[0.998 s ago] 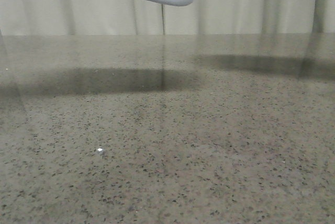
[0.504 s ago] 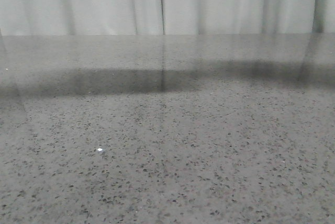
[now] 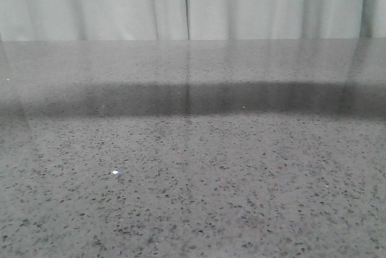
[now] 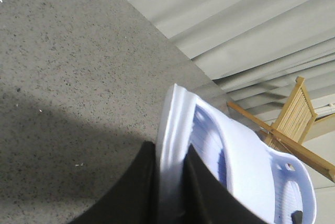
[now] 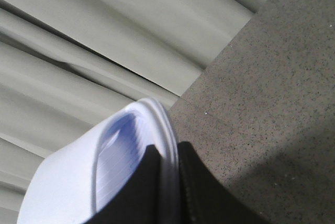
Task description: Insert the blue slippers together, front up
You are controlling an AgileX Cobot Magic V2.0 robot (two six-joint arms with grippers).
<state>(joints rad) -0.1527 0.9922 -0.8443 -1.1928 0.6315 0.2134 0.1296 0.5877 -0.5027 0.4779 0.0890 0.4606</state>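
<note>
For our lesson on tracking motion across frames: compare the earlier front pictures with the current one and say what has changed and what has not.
Both pale blue foam slippers rose out of the top of the front view, the right one first, then the left. Now only their long shadow lies on the speckled grey table. The wrist views show the left gripper clamped on one slipper, the right gripper on the other. The table and curtain are unchanged.
</note>
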